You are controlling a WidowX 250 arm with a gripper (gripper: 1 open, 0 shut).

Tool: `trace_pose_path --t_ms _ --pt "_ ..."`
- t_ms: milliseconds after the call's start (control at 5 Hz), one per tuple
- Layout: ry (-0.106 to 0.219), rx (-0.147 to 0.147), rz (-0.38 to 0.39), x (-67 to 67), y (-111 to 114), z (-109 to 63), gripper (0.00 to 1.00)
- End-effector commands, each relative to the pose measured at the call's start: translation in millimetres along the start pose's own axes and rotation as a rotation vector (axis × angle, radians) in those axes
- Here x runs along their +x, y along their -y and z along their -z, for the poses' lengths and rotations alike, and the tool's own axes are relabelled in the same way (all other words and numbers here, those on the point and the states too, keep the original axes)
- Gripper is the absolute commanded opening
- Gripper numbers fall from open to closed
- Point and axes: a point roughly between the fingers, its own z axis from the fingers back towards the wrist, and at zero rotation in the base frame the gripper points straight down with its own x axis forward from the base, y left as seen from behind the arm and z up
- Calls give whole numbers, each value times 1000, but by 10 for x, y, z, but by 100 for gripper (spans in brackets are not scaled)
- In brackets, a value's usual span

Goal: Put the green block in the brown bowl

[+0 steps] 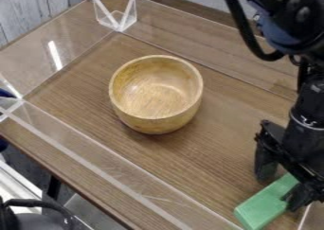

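1. Gripper (289,182) sits at the lower right of the camera view, black, pointing down at the table, fingers spread apart and not clenched on anything.
2. One finger (268,166) shows on the left side of the gripper, another on the right near the frame edge; both reach down to about table level.
3. Green block (274,204) lies flat on the table at the bottom right corner, its upper end between the spread fingers, its lower end sticking out toward the bottom edge of the frame.
4. Whether the fingers touch the green block cannot be told; the block rests on the table, not lifted.
5. Brown bowl (157,94) stands upright near the middle of the view, well apart from the gripper, up and to the left of it. Nothing shows inside the bowl.
6. Table (89,59) is wood-grain brown.
7. Clear plastic wall (76,139) runs along the table's left and near edges, with another stretch along the far side.
8. Small clear bracket (114,13) stands at the top left on the far edge.
9. Arm (285,26) comes down from the top right, black, with a dark cable (243,35) looping beside it, above the gripper.
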Motion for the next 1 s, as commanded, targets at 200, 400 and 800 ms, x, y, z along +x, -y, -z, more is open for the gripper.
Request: trace_pose_path --t_ms 200,400,800 --pt "68 -15 15 119 -9 -113 0" --pt "67 -20 19 118 -25 -96 0" --pt "62 -32 27 120 -43 -58 0"
